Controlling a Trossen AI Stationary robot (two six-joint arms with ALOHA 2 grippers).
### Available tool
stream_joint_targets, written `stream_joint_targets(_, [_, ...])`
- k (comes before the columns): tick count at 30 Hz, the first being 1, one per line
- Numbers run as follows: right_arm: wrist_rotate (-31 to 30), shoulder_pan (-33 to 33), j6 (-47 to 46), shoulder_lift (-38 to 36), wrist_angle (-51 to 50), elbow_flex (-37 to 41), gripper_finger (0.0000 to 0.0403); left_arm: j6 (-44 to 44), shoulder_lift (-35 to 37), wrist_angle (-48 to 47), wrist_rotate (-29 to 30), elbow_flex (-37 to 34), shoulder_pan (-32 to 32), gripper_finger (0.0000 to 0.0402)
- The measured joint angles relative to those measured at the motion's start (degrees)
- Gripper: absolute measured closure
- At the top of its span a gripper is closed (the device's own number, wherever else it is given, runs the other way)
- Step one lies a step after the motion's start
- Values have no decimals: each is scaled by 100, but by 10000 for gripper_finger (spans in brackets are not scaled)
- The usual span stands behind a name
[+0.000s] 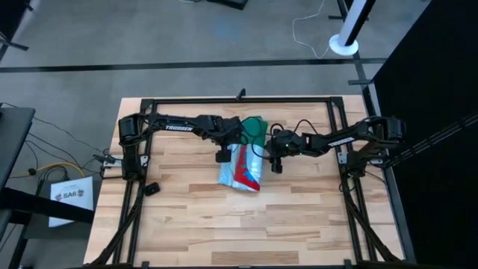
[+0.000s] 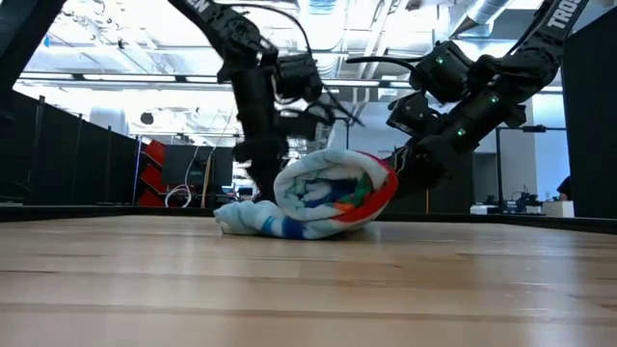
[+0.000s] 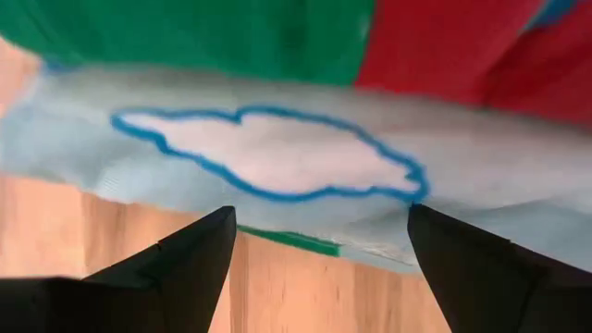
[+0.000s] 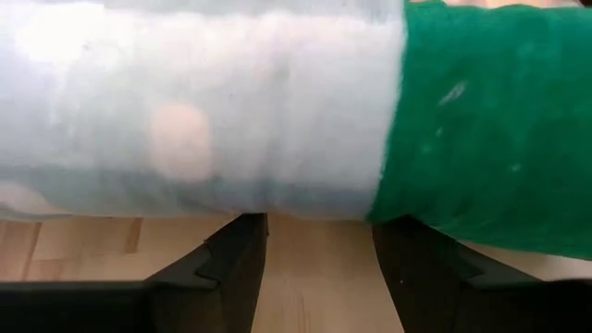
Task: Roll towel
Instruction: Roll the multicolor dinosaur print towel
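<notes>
Pale wooden plank table (image 1: 187, 217), open workshop behind; soft green and light-blue printed beach towel (image 1: 243, 166) lies mid-table, mostly rolled into a fat bundle.
Left gripper (image 3: 319, 245) and right gripper (image 4: 319, 248) flank the roll, both spread open, grasping nothing. Judgement: press both sides evenly, keep the loose edge tucked under, so the roll stays tight and straight.

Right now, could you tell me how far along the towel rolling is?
Mostly done: the towel already lies as a coiled roll on the table. In hand: the left gripper and right gripper flank it, both open. Left: tidying the loose edge on the wood.
</notes>
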State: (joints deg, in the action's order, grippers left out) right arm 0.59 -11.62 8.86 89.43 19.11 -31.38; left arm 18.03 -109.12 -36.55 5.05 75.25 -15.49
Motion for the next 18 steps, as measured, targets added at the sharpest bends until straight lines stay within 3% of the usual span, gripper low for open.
stream_joint_targets(8, [-16, 0, 8, 0, 60, -79, 218, -180, -26, 1391, -91, -841, 23, 95])
stream_joint_targets(18, [-23, 29, 26, -3, 73, -393, 218, -837, -53, 2178, -104, -1086, 200, 95])
